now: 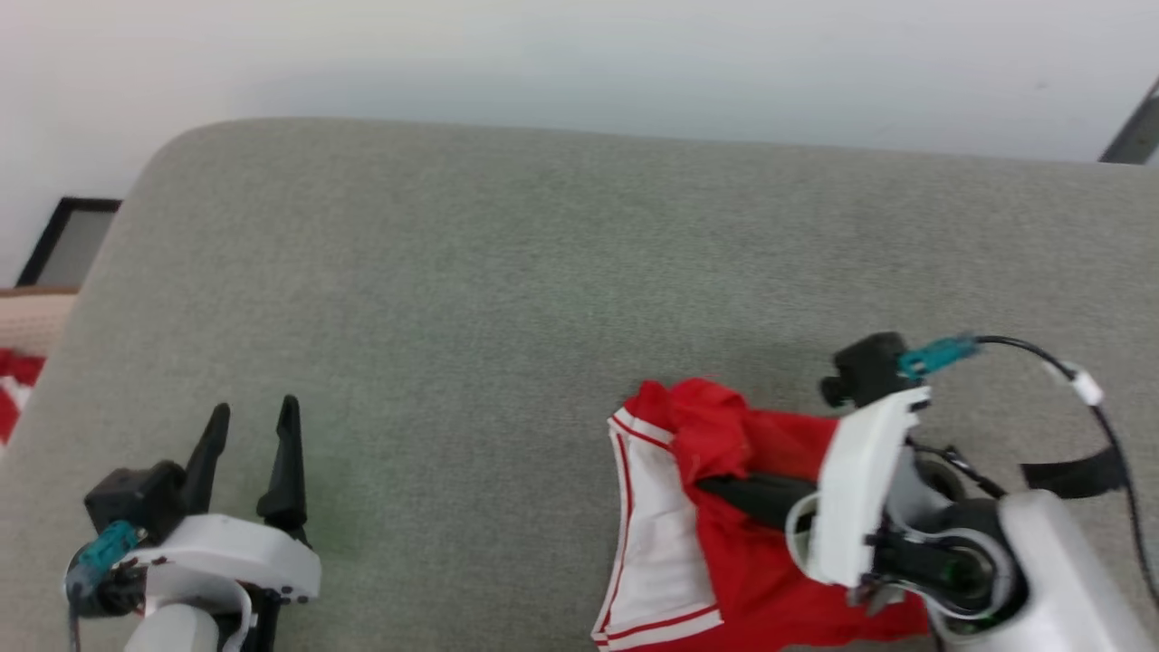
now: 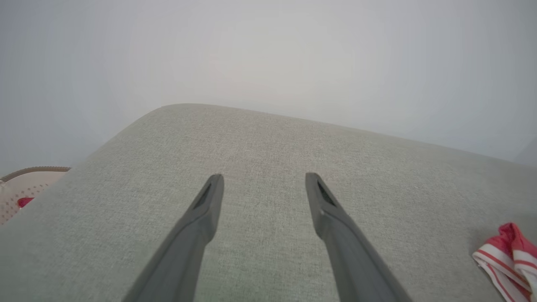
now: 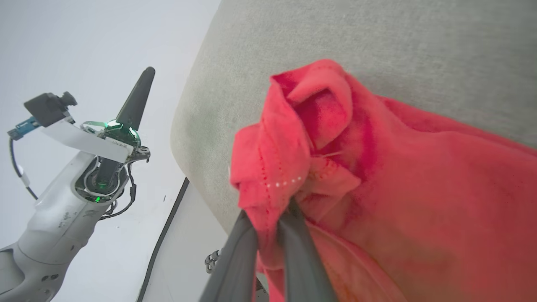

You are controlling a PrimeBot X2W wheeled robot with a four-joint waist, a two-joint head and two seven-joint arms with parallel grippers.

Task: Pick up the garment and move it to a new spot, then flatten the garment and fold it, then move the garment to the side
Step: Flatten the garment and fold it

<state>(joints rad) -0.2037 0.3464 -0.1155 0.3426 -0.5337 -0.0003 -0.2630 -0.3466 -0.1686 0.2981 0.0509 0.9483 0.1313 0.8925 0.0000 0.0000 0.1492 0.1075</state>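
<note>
Grey cushion [image 1: 507,272], right tool [image 3: 270,218] pinched tight on red garment [image 3: 419,188] — left tool [image 2: 264,178] spread wide, empty.

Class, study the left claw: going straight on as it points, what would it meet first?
Probably the grey cushion; the left claw seems angled slightly down at it. The garment lies off to its right.

Soft red cloth garment [image 1: 751,561] on matt woven grey cushion [image 1: 507,299].

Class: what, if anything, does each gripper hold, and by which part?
The right gripper pinches a bunched red fold of the garment; the left gripper is open, holding nothing.
</note>
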